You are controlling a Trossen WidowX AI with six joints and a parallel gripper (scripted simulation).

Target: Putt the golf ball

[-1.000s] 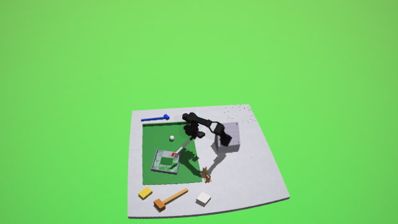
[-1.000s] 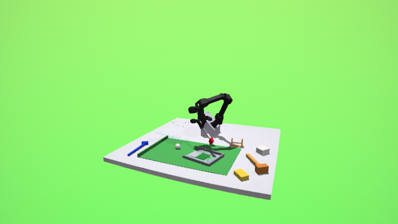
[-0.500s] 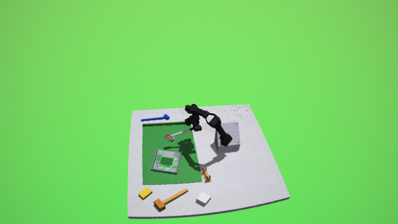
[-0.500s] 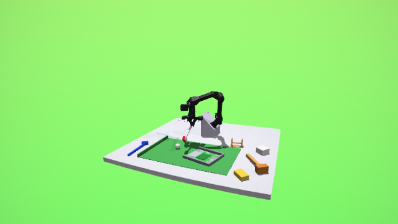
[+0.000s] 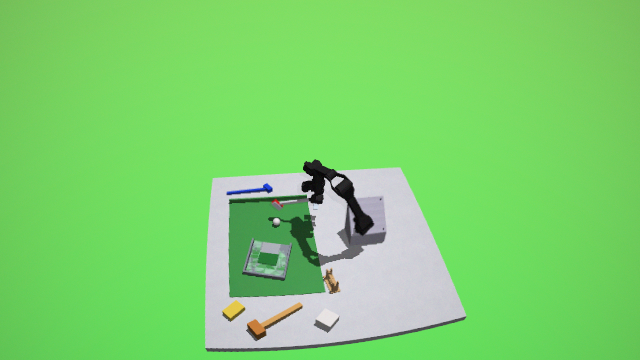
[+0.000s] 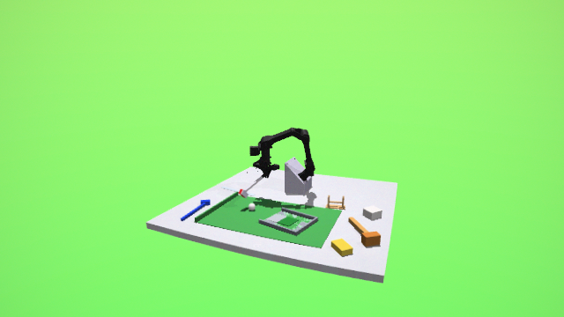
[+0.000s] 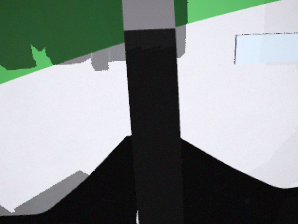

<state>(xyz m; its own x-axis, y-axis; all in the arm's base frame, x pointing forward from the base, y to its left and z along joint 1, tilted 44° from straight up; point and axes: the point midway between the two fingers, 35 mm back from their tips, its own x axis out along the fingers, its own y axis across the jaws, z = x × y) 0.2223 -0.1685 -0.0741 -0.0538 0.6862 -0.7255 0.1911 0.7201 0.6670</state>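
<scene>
My gripper (image 5: 316, 199) (image 6: 266, 174) is shut on the red putter, above the table near the mat's rail-side corner. The putter's red head (image 5: 277, 203) (image 6: 242, 193) points out and down from the fingers, apparently raised off the mat near the rail. In the wrist view the putter's black grip (image 7: 152, 90) runs up the middle. The white golf ball (image 5: 276, 222) (image 6: 251, 207) sits on the green mat (image 5: 242, 225) (image 6: 225, 216), apart from the head. The grey-walled ramp has a pale slope (image 5: 271, 247) (image 6: 274, 219) facing the ball's side and a raised green (image 5: 268, 258) (image 6: 288, 220).
A dark green rail (image 5: 265, 199) (image 6: 217, 208) edges the mat, with a blue mallet (image 5: 250, 191) (image 6: 194, 211) beyond it. A wooden stand (image 5: 331, 281) (image 6: 336, 202), orange mallet (image 5: 256, 329) (image 6: 370, 239), yellow block (image 5: 233, 310) (image 6: 342, 246) and white block (image 5: 327, 319) (image 6: 372, 212) lie past the ramp.
</scene>
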